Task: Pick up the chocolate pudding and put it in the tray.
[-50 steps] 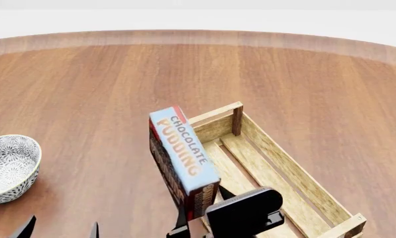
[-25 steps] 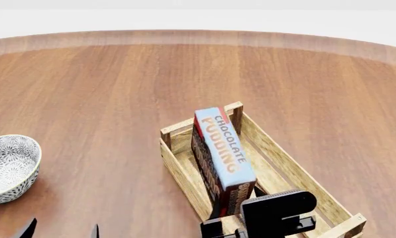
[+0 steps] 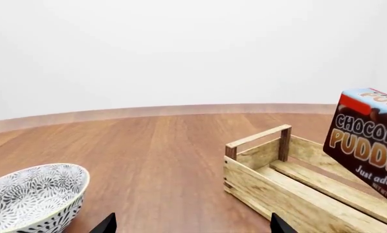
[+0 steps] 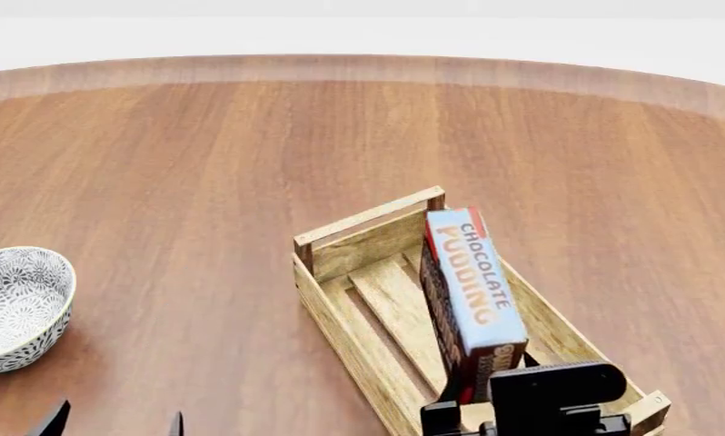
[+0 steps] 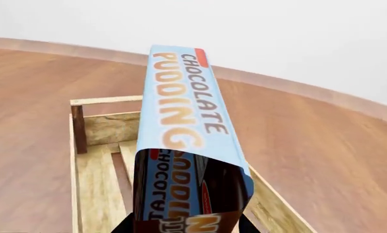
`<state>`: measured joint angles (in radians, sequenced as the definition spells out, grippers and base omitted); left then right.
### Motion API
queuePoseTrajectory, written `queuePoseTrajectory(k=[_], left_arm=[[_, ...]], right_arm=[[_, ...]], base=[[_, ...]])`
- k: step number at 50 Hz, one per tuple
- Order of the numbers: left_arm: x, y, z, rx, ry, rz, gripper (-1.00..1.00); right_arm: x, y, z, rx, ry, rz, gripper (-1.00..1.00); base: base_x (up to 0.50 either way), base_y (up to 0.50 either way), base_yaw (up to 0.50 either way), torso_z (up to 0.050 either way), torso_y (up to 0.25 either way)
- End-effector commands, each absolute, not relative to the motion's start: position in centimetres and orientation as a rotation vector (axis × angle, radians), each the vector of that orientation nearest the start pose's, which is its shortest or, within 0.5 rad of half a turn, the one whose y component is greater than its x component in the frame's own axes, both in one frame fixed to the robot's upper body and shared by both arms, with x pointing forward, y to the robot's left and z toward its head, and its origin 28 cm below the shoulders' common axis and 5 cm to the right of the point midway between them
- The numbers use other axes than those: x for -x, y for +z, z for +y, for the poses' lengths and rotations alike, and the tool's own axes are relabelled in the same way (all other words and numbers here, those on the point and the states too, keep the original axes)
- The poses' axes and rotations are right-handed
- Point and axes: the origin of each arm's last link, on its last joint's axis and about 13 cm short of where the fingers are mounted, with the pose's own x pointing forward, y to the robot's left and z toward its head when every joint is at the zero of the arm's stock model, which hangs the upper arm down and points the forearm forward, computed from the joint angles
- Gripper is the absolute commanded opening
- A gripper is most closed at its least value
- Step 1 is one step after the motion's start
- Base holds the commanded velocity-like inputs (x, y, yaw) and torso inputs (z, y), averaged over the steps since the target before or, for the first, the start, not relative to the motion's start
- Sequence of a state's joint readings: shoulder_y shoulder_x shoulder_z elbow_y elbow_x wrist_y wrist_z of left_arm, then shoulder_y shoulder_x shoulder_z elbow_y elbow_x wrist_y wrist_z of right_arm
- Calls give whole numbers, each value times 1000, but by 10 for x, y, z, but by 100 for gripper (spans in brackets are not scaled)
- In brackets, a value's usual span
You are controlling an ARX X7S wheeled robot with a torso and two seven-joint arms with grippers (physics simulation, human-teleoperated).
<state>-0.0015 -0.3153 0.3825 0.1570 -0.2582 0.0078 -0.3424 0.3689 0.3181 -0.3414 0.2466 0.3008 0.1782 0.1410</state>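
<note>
The chocolate pudding carton [image 4: 470, 295], light-blue face up with dark brown sides, is held edge-up over the right side of the tray [image 4: 338, 313], a light-wood slatted crate. My right gripper [image 4: 478, 400] is shut on the carton's near end. In the right wrist view the carton [image 5: 184, 121] hangs above the crate's slats [image 5: 96, 174], with the fingers [image 5: 123, 225] on both sides. In the left wrist view the carton [image 3: 368, 141] is above the crate [image 3: 278, 187]. My left gripper [image 4: 114, 425] is open and empty at the near left.
A round grey-white patterned bowl [image 4: 14, 307] stands at the left of the wooden table [image 4: 217, 163]; it also shows in the left wrist view [image 3: 35, 196]. The table's curved far edge [image 4: 362, 68] runs across the back.
My right gripper has carried the carton to the right, from beside the crate's left wall to above its right side. The left arm has not moved.
</note>
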Motion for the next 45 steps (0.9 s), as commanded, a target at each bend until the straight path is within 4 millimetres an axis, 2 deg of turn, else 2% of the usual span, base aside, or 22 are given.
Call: queuePoseTrajectory(k=[1, 32, 33, 45], left_arm=[[-197, 33, 196, -18, -71, -49, 100], [-197, 28, 197, -17, -67, -41, 100], [-196, 27, 197, -17, -67, -40, 100], [-196, 32, 196, -22, -69, -45, 100]], right_arm=[[-285, 28, -138, 217, 18, 131, -100], [-290, 19, -138, 198, -9, 127, -100], [-290, 18, -138, 198, -18, 145, 100], [-289, 20, -139, 202, -17, 135, 100]], base=[[0, 0, 0, 0, 0], [0, 0, 0, 0, 0], [0, 0, 0, 0, 0], [0, 0, 0, 0, 0]])
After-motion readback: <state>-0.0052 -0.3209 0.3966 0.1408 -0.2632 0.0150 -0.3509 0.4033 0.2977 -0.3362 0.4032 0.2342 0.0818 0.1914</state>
